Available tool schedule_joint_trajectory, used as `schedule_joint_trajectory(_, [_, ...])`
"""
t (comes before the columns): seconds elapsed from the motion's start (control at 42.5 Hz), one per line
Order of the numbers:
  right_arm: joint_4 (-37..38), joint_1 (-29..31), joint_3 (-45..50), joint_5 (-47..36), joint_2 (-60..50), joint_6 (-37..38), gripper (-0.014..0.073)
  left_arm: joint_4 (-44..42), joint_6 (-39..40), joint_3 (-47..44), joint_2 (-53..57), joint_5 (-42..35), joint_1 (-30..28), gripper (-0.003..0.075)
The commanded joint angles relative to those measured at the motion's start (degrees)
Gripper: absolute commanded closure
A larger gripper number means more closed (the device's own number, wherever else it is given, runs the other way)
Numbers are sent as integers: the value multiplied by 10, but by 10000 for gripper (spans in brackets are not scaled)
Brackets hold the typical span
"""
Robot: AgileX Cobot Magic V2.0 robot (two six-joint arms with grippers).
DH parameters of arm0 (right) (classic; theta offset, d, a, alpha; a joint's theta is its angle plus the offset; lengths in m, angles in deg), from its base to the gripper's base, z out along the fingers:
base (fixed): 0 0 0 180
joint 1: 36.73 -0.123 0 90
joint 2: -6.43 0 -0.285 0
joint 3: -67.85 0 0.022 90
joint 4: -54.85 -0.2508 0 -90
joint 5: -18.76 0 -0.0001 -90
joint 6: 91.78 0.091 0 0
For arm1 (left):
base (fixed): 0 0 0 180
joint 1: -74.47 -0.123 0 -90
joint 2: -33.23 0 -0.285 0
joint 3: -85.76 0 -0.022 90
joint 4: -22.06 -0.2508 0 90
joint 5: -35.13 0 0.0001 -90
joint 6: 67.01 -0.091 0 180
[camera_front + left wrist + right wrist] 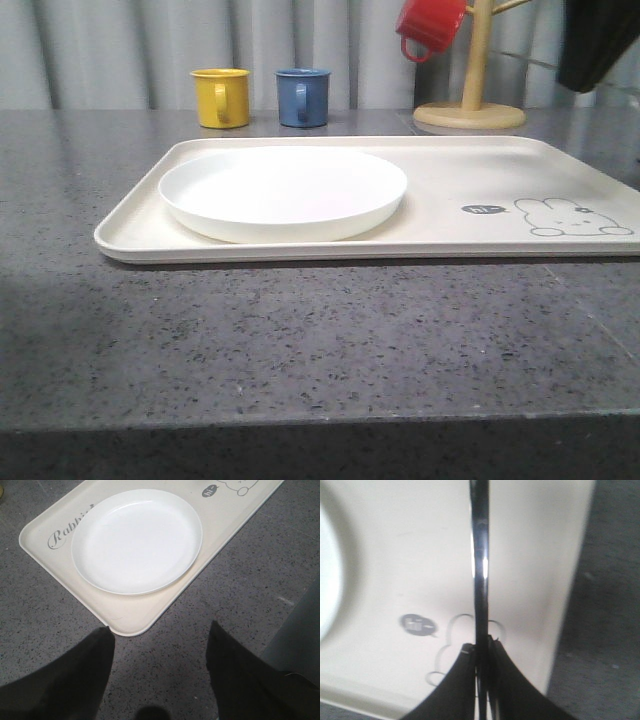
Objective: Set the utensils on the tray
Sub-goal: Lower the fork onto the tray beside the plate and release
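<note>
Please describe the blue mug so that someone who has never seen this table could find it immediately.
Start at the large cream tray holding the white plate. Look past its far edge, toward the wall: two mugs stand side by side on the grey table. The blue mug is the right one; its neighbour is yellow, and the red mug hangs on the wooden stand.

Kitchen-like: speckled countertop (300, 340), mug tree (470, 100).

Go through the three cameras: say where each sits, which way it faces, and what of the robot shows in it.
Front: faces forward over the counter at the tray, plate and mugs.
Left wrist: looks down past the open left gripper at the tray's corner and plate.
Right wrist: looks down at the tray's rabbit drawing; the right gripper clamps a thin metal utensil.
All share the tray.
</note>
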Motion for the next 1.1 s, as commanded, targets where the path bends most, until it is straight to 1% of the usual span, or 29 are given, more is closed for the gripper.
schedule_joint_trajectory(0.0, [-7, -55, -19, 26, -26, 50, 589, -3, 8, 15, 3, -40, 5, 311])
schedule_joint_trajectory(0.071, [2, -80, -23, 26, -18, 94, 587, -3, 8, 15, 3, -40, 5, 312])
schedule_joint_trajectory(0.141, [33, -99, -31, 30, -6, 140, 587, -3, 8, 15, 3, -40, 5, 312])
schedule_joint_trajectory(0.188, [59, -103, -31, 31, 2, 185, 587, -3, 8, 15, 3, -40, 5, 312])
schedule_joint_trajectory(0.212, [65, -103, -31, 32, 7, 213, 587, -3, 8, 15, 3, -40, 5, 311])
schedule_joint_trajectory(0.259, [68, -103, -31, 31, 15, 246, 587, -3, 8, 15, 3, -40, 5, 312])
schedule_joint_trajectory(0.353, [66, -103, -31, 18, 30, 293, 587, -3, 8, 15, 3, -40, 5, 312])
schedule_joint_trajectory(0.447, [65, -103, -31, -1, 42, 319, 587, -3, 8, 15, 3, -40, 5, 312])
schedule_joint_trajectory(0.87, [64, -103, -31, -60, 87, 323, 586, -3, 8, 15, 3, -40, 5, 312])
schedule_joint_trajectory(1.081, [79, -103, -31, -67, 94, 323, 586, -3, 8, 15, 3, -40, 5, 312])
